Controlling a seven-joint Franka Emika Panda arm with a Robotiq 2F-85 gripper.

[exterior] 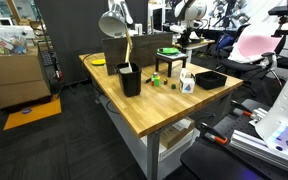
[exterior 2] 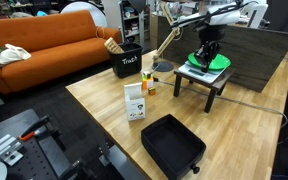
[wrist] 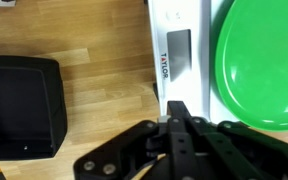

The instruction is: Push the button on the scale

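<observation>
The black Robotiq gripper [wrist: 179,110] comes in from the bottom of the wrist view with its two fingers pressed together, nothing held between them. Their joined tips lie over the near edge of the flat white digital scale [wrist: 176,52], just below its grey display window (whether they actually touch the surface cannot be told, nor can a button be made out). A round green plate [wrist: 259,60] lies on the scale's weighing side, just beside the display.

In an exterior view the gripper [exterior 2: 210,52] hangs straight down over the green plate [exterior 2: 210,62]. The scale sits on a small black-legged stand [exterior 2: 206,82], which stands on the light wooden tabletop [exterior 2: 94,105].

Well apart from the stand, near the table's front edge, lies a shallow black plastic tray [exterior 2: 172,145]. A white printed carton [exterior 2: 136,100] stands upright between the tray and a black open-topped bin [exterior 2: 127,62].
</observation>
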